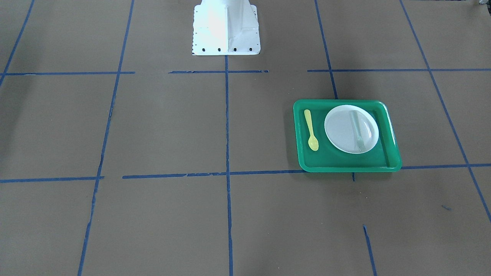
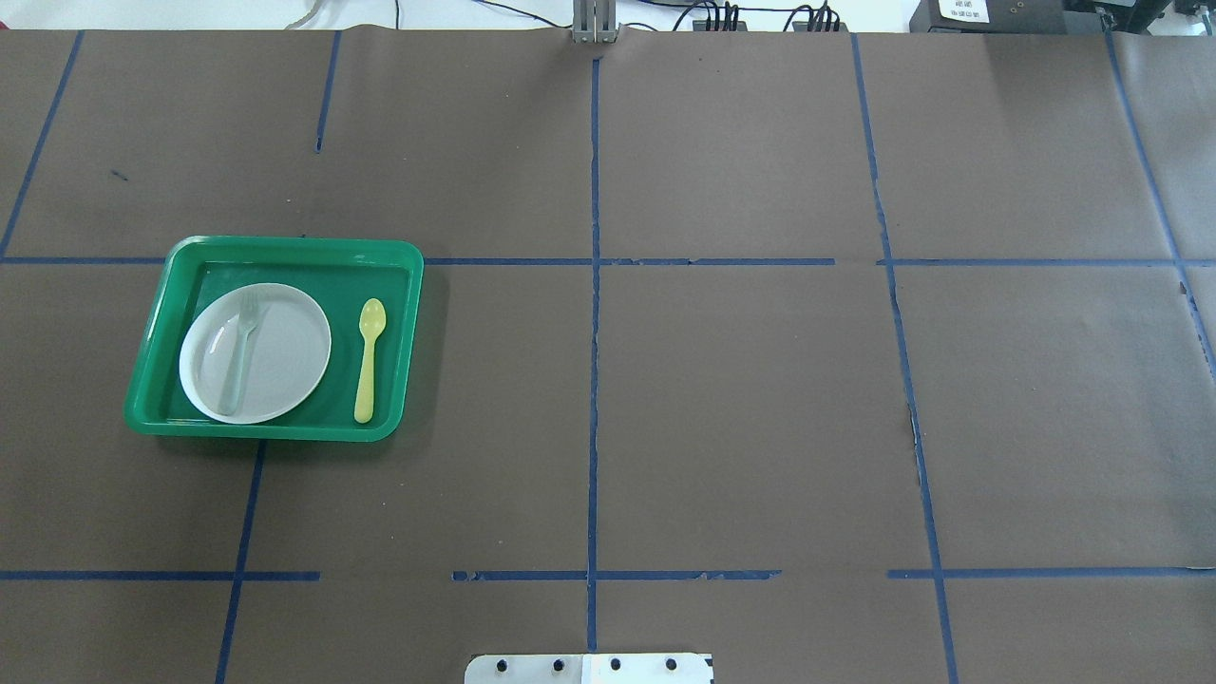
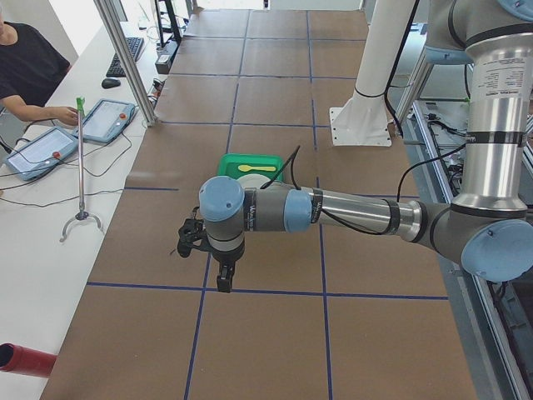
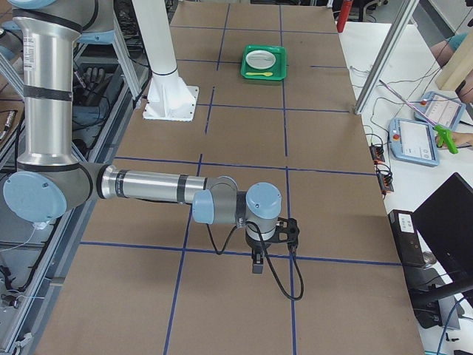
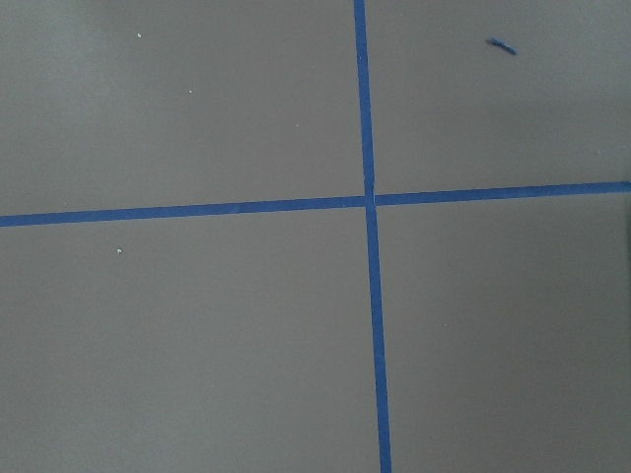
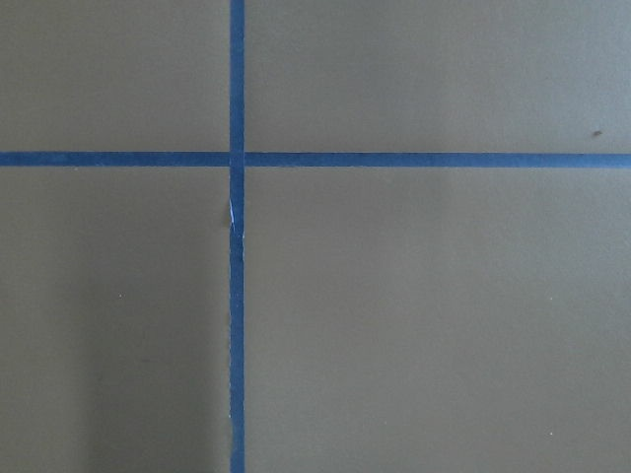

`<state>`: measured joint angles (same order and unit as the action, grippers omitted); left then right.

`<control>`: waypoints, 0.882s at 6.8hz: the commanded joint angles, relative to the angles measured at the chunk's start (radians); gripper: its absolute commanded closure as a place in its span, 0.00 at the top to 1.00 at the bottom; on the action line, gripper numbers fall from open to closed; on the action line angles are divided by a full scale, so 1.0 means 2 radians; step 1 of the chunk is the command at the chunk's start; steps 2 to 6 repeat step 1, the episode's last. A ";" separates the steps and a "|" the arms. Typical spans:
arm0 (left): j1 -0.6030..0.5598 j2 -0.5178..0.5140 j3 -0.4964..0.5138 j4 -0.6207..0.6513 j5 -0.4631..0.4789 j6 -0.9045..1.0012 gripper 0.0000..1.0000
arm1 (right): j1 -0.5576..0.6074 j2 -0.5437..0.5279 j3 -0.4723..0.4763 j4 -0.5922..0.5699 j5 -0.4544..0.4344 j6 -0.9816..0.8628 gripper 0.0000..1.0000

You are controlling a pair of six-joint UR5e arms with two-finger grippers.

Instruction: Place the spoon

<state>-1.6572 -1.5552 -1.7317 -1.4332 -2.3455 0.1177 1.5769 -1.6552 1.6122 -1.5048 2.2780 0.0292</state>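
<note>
Front-facing view: the small yellow plastic spoon (image 1: pixel 311 130) lies flat on the floor of the green rectangular plastic tray (image 1: pixel 347 168). It is just beside the round white plate (image 1: pixel 339 130), which carries a pale grey-green plastic fork (image 1: pixel 359 132).

Overhead view: the tray sits on the robot's left side, and no gripper shows.

Left side view: the left gripper (image 3: pixel 223 282) hangs over the brown paper (image 3: pixel 275 333), well apart from the tray. I cannot tell how far its fingers are parted.

Right side view: the right gripper (image 4: pixel 256 265) is farther off, and its finger opening is equally unreadable.

Wrist views: only blue tape lines (image 5: pixel 367 197).

The left gripper is probably the one to use. It should pinch low across the thin handle, clear of rim and plate.
</note>
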 commanded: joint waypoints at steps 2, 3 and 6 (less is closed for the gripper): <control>0.000 0.000 0.001 -0.001 0.000 0.000 1.00 | 0.000 0.000 0.000 0.000 -0.001 0.000 1.00; 0.000 0.000 0.001 -0.001 0.000 0.000 1.00 | 0.000 0.000 0.000 0.000 -0.001 0.000 1.00; 0.000 0.000 0.001 -0.001 0.000 0.000 1.00 | 0.000 0.000 0.000 0.000 -0.001 0.000 1.00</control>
